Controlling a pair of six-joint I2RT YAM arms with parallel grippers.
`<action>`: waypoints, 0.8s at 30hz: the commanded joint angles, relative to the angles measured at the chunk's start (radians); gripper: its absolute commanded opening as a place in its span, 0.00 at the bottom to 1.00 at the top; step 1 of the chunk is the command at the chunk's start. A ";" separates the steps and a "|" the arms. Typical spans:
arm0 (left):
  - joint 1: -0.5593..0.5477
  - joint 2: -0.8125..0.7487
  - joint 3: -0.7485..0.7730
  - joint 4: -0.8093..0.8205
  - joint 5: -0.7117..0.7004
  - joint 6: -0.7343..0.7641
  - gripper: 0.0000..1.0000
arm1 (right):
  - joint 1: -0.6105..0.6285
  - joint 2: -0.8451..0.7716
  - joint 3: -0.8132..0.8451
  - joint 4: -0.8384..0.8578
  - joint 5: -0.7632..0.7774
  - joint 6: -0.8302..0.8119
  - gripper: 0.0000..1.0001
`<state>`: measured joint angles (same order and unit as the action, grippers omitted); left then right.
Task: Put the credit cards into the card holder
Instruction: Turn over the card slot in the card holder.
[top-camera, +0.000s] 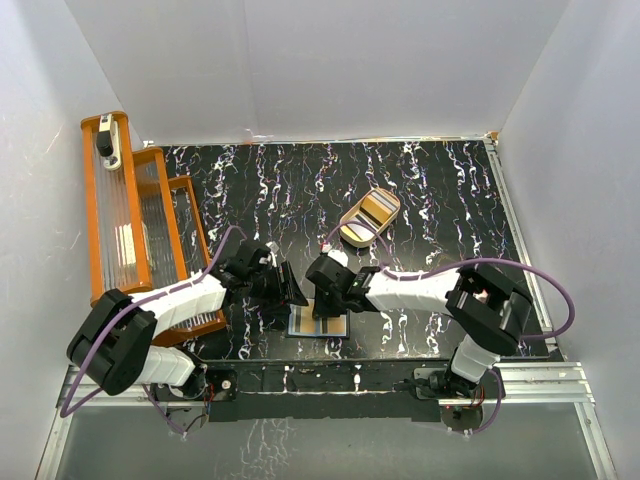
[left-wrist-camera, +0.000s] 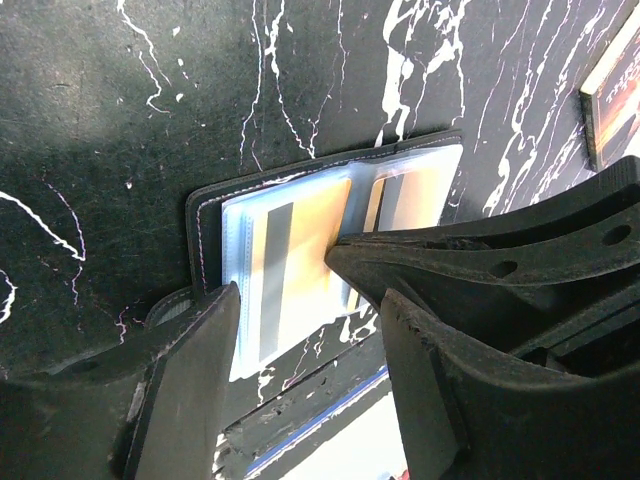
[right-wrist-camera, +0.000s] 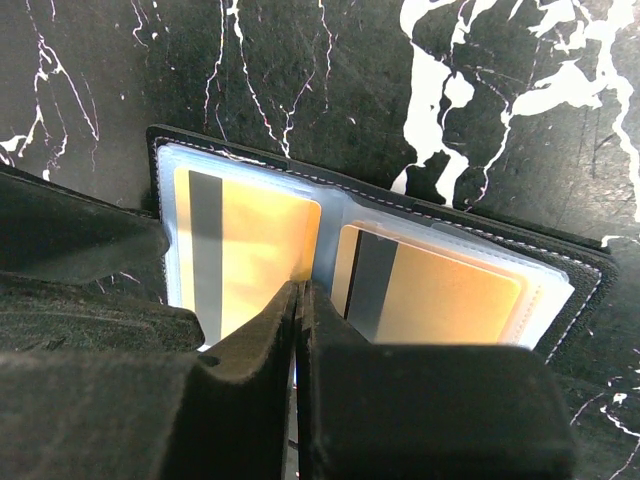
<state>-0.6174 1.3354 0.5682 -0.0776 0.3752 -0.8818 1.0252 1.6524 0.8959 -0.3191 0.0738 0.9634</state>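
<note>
The black card holder (top-camera: 318, 323) lies open near the table's front edge, with clear sleeves inside. A gold-orange card (right-wrist-camera: 255, 245) sits in its left sleeve and another gold card (right-wrist-camera: 445, 298) in its right sleeve. My right gripper (right-wrist-camera: 300, 292) is shut, its tips pressed on the holder's middle fold between the two cards. My left gripper (left-wrist-camera: 310, 335) is open and empty, hovering just over the holder's (left-wrist-camera: 205, 230) edge, with the right gripper's fingers (left-wrist-camera: 450, 255) ahead of it. Further cards lie in the tan oval tray (top-camera: 352, 236).
An orange rack (top-camera: 130, 225) with clear panels stands along the left wall. One end of the tan card tray shows at the upper right of the left wrist view. White walls close in three sides of the table.
</note>
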 joint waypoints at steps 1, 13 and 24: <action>-0.005 -0.010 -0.026 0.026 0.024 0.006 0.57 | -0.001 0.018 -0.055 0.023 0.016 -0.003 0.00; -0.006 -0.004 -0.061 0.123 0.079 -0.007 0.56 | -0.001 0.019 -0.091 0.051 -0.016 0.008 0.00; -0.005 -0.066 -0.097 0.228 0.163 -0.099 0.56 | -0.001 -0.023 -0.088 0.053 -0.029 -0.011 0.06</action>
<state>-0.6174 1.3289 0.4725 0.1127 0.4625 -0.9344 1.0145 1.6203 0.8280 -0.2226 0.0475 0.9749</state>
